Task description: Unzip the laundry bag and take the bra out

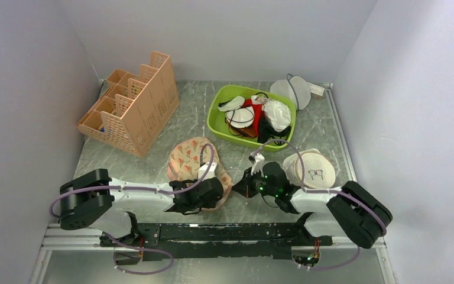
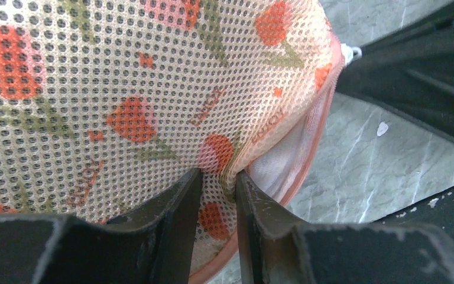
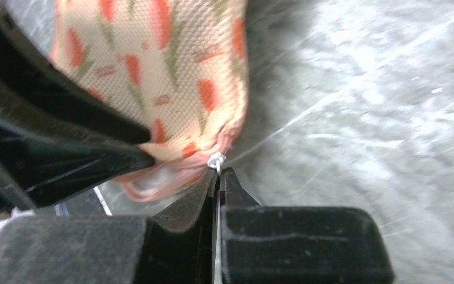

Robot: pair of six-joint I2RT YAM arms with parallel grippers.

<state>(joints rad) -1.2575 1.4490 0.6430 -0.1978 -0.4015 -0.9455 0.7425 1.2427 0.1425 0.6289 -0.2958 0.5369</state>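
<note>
Small reddish words are printed on the laundry bag (image 2: pixel 124 77), but none can be read

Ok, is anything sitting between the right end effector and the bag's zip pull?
Nothing visible does. The right end effector is shut on the white zip pull at the edge of the bag, and the left end effector pinches the mesh close by.
</note>
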